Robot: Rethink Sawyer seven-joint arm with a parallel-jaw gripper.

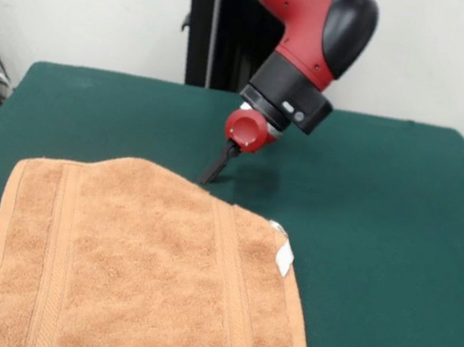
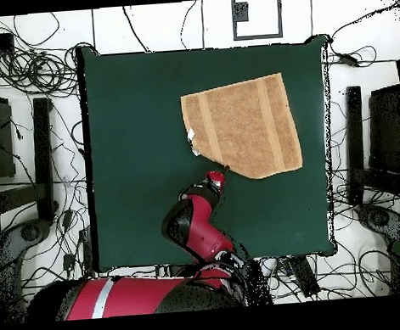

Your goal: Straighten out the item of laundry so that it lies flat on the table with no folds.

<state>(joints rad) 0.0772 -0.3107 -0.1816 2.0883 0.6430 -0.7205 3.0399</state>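
I see the towel [image 1: 144, 275] lying mostly flat on the green counter [image 1: 386, 208], its white tag [image 1: 284, 256] at one edge and one far corner angled off. My gripper [image 1: 215, 171] is low at the towel's far edge; can't tell if it's apart or together.

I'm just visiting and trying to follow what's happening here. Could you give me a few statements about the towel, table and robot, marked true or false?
1. The towel lies on a green table. True.
2. The gripper is lifting the towel high above the table. False: the towel rests on the table, the gripper near its far edge.
3. The towel has a small white tag. True.
4. The towel is blue. False: it is orange-tan.
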